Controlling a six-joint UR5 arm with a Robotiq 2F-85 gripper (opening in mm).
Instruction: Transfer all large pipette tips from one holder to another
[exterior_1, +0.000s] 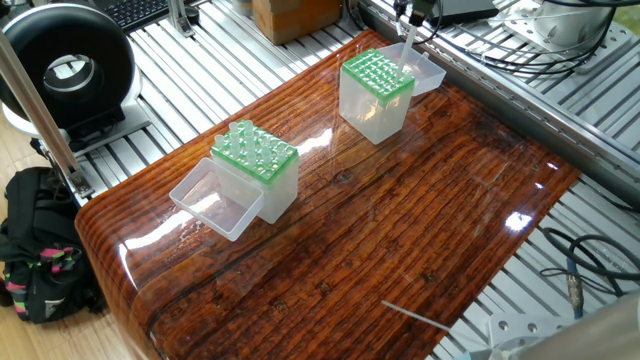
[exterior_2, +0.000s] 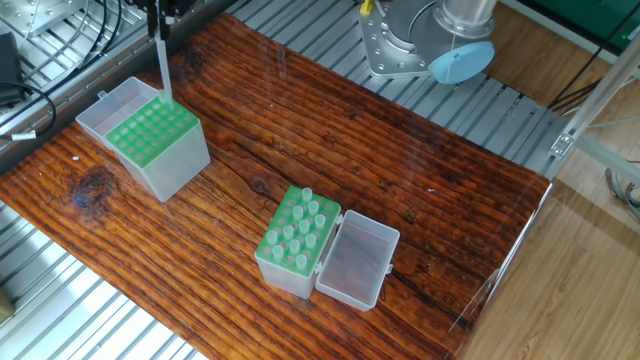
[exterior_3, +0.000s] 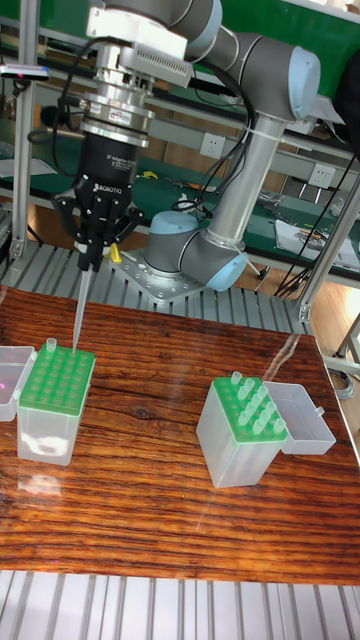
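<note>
My gripper (exterior_3: 88, 262) is shut on one large pipette tip (exterior_3: 79, 310), a slim whitish tube hanging point down. Its lower end is at the back row of the left green-topped holder (exterior_3: 57, 380), where a single tip (exterior_3: 50, 346) stands at the corner. The same held tip (exterior_2: 163, 70) shows under the gripper (exterior_2: 160, 12) above that holder (exterior_2: 150, 135). In one fixed view the gripper (exterior_1: 408, 14) holds the tip (exterior_1: 407, 38) over the far holder (exterior_1: 378, 75). The other holder (exterior_3: 245, 410) carries several upright tips (exterior_2: 300, 228).
Both holders have clear lids folded open beside them (exterior_2: 355, 262) (exterior_2: 112, 108). The arm's base (exterior_3: 190, 255) stands behind the wooden table (exterior_2: 400, 170). A black round device (exterior_1: 65, 70) and a backpack (exterior_1: 35, 245) sit off the table's left end. Cables (exterior_1: 590, 260) lie on the right.
</note>
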